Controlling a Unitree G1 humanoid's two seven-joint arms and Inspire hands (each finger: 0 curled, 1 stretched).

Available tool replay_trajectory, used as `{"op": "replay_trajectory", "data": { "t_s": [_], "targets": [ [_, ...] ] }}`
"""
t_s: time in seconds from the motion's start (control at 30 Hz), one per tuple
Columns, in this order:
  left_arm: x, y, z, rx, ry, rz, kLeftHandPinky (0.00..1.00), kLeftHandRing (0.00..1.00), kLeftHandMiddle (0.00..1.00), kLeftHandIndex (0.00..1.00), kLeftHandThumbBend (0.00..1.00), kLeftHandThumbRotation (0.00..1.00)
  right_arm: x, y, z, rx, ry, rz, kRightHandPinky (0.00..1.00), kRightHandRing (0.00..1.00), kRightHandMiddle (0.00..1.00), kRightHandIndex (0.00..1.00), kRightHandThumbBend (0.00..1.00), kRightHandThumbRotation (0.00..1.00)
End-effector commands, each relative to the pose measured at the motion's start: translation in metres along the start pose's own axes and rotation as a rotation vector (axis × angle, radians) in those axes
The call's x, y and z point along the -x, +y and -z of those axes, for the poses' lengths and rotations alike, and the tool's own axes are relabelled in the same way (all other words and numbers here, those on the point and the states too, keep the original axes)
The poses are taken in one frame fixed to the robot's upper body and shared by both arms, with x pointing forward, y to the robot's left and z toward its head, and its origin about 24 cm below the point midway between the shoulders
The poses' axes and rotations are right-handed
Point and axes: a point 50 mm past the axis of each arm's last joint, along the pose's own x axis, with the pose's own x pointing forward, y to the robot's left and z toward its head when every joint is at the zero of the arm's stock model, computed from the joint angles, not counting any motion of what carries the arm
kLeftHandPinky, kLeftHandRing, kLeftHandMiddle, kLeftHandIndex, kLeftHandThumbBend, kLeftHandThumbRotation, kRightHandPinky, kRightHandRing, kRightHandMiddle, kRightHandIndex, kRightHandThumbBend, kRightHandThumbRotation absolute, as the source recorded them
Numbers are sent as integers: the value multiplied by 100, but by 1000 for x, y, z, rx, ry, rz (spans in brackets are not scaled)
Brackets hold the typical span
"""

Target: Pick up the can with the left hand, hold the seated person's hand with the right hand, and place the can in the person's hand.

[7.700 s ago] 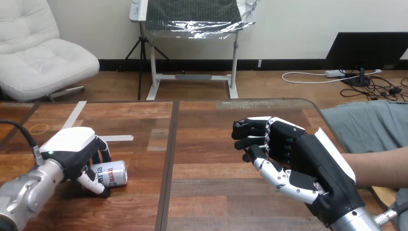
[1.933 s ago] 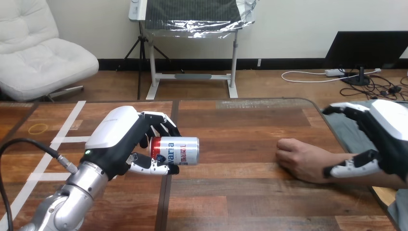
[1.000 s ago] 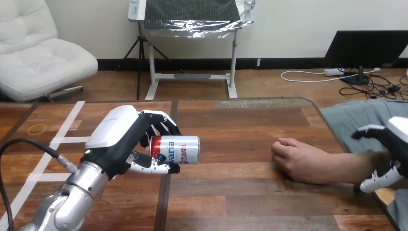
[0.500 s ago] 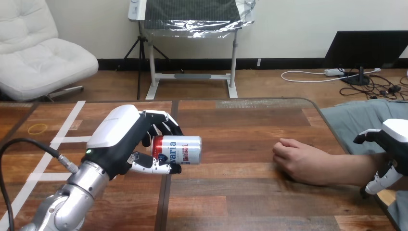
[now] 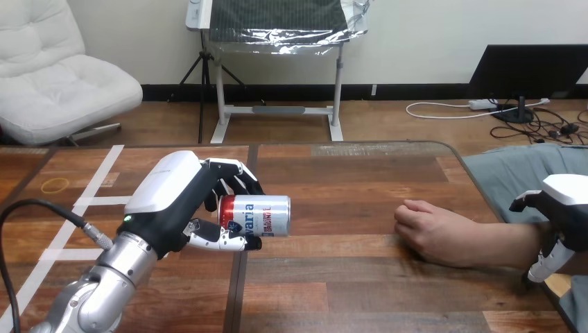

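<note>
- right hand: cut off by the view's right edge, so only a white shell, some black casing, the thumb and a finger show. It sits over the person's forearm, back from the wrist, w/ part of it hanging at the forearm's near side. Whether it grips the forearm or merely rests on it: cannot tell.
- can: its left end is in the left hand, but nearly its whole length shows. It looks clear of the counter, but the gap under it is hard to judge.
- person's hand: a loose fist, knuckles up, resting on the counter's right part (palm side hidden). The forearm runs off toward the right edge.
- Around: white tape strips cross the counter's left part. A thin yellow ring lies flat just left of them. The seam btwn the two counter boards runs front to back, passing under the left hand's fingertips.
- Can and person's hand are well apart, w/ plain wood counter btwn them.
- Left hand's fingers: curled narrow over the can's far/top side, thumb pressed along its near side, so the can is clamped btwn them.
- The can (silver, w/ red and blue print) lies on its side. Its free end points to the view's right, toward the person's hand.
</note>
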Motion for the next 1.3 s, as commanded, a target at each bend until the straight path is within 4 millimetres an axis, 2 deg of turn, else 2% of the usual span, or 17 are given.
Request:
{"op": "replay_trajectory", "data": {
  "t_s": [0.0, 0.97, 1.27],
  "targets": [
    [-14, 24, -15, -3, -85, -106, 36, 42, 49, 52, 60, 0, -4, -22, 1, 45, 13, 52, 87, 91, 91, 86, 82, 6],
    [-16, 24, -16, -6, -76, -104, 37, 43, 49, 52, 60, 0, -20, -17, -14, 134, 1, 7, 86, 90, 90, 85, 78, 10],
    [-15, 24, -15, -1, -69, -105, 37, 43, 49, 52, 60, 0, -23, -14, -18, 121, 20, -22, 80, 88, 90, 85, 77, 9]
  ]
}}
